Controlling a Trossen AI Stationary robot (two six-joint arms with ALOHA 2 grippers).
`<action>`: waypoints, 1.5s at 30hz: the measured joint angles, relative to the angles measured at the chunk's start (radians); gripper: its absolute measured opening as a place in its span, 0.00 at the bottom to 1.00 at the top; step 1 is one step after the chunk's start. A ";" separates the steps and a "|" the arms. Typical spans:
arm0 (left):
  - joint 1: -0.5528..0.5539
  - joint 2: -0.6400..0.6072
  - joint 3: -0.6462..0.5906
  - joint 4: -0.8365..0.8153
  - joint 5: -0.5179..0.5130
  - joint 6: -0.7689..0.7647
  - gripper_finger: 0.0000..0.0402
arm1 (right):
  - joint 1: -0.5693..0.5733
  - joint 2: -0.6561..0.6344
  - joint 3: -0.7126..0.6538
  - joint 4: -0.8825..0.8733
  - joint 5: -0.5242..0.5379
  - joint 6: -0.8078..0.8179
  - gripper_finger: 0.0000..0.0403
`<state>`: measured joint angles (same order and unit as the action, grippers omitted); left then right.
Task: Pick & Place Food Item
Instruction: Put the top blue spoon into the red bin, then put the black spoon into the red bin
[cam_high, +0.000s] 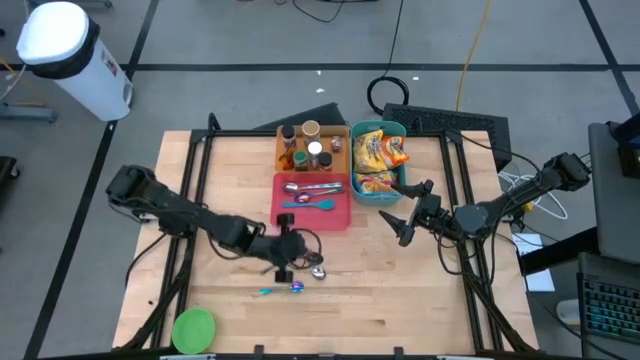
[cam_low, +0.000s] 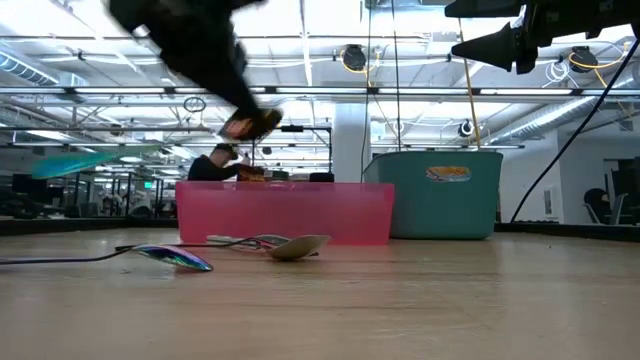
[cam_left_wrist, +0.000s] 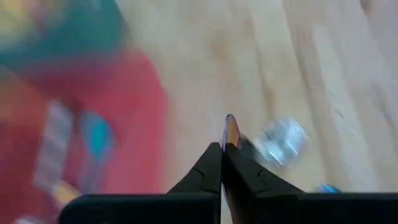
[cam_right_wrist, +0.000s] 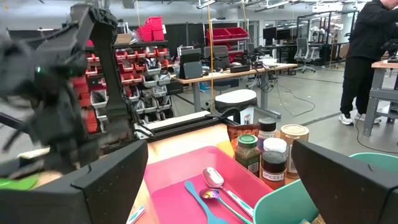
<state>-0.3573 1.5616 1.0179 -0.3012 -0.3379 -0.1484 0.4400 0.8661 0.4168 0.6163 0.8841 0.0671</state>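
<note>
A green lid (cam_high: 194, 328) is seen at the table's near left corner. The left gripper (cam_high: 287, 255) is clamped on a thin iridescent utensil handle (cam_left_wrist: 230, 132), raised above the table (cam_high: 400, 290) just in front of the pink tray (cam_high: 340, 215), with a silver spoon (cam_high: 318, 271) lying beside it. Further right, snack packets (cam_high: 377, 155) are held in the teal bin (cam_high: 403, 130). The right gripper (cam_high: 407, 217) is held spread wide, empty, right of the tray.

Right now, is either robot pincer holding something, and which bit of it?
The left pincer is shut on a thin, shiny rainbow-tinted metal utensil, pinching one end; which end cannot be told. The right pincer is open and holds nothing.
</note>
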 joint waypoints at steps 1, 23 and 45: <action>0.010 -0.015 0.014 0.013 -0.033 0.068 0.01 | 0.000 0.000 0.000 0.000 0.000 0.000 0.97; 0.403 0.194 0.036 0.302 0.073 0.667 0.06 | -0.002 0.000 0.000 -0.015 0.001 -0.011 0.97; 0.103 0.047 0.039 0.066 0.144 0.034 0.67 | -0.002 0.000 0.000 -0.016 0.001 -0.026 0.97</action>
<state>-0.2543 1.6084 1.0569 -0.2356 -0.1942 -0.1147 0.4381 0.8665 0.4168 0.6005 0.8852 0.0410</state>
